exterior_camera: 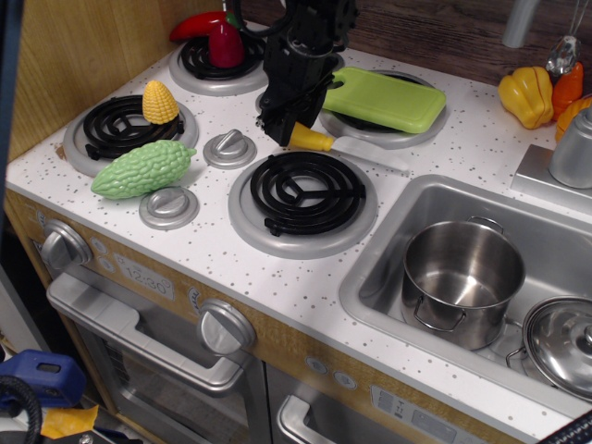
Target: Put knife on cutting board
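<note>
Open speckled white countertop (277,264) in front of black coil burner (303,191). Open too right of flat lime-green plastic cutting board (388,98). Crowded left side: bumpy light-green gourd (141,168), yellow corn cob (159,101), grey round knobs (229,147). Black hand (282,129) tight against yellow-handled toy knife (342,146), beside the board's left edge. Steel pot (461,279) filling sink.
</note>
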